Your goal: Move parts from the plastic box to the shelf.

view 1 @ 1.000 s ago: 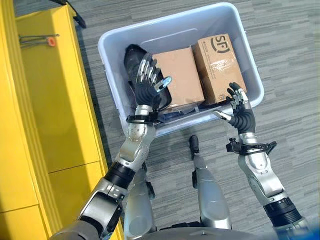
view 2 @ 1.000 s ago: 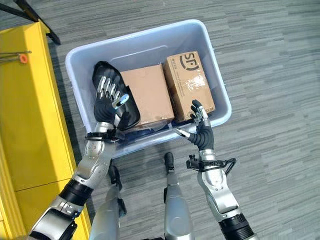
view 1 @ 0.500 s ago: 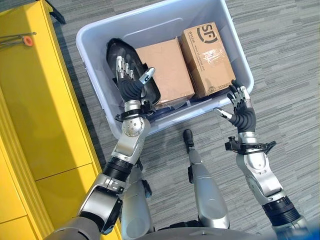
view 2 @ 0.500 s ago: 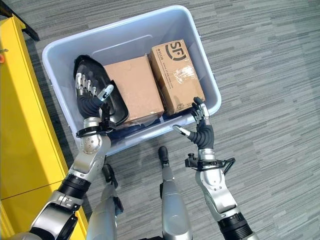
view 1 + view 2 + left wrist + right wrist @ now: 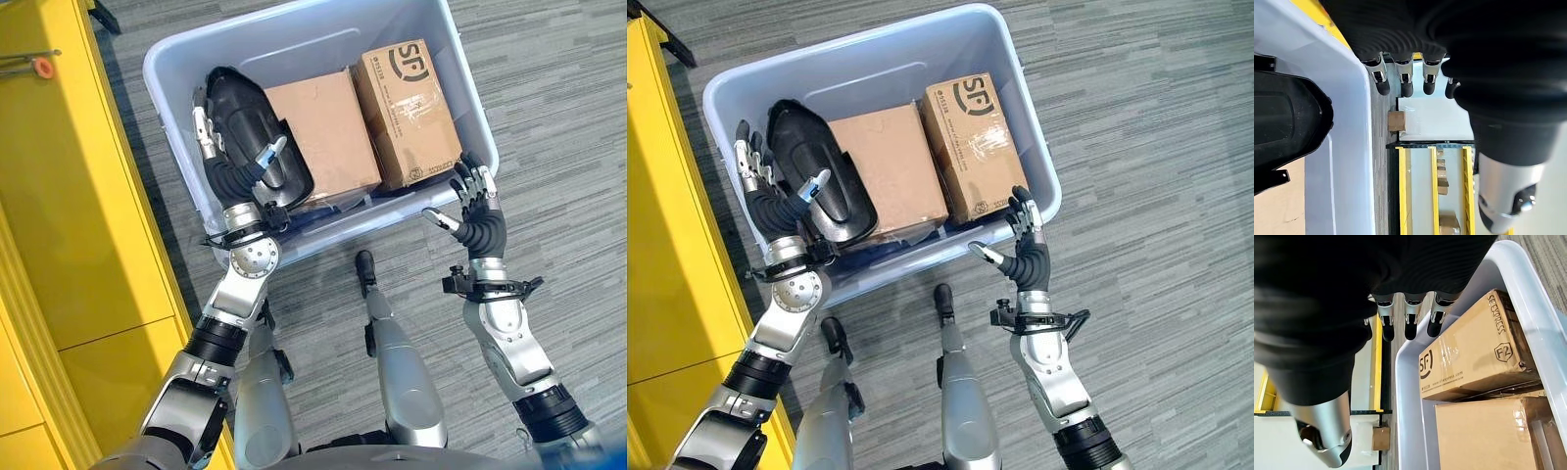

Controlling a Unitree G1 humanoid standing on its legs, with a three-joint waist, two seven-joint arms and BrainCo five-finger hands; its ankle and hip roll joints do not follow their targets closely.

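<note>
Both hands open; left hand shifted beside black part.

My two head eyes look steeply down and share the box on the floor toward 12 o'clock. Each wrist camera sits very near, looking along its own hand; the right one shares the cartons, the left one the box rim.

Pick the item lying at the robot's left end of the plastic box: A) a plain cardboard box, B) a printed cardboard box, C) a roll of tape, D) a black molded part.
D: the black molded part lies at that end of the plastic box, beside the left robot hand, with the two cardboard boxes to its right.
</note>
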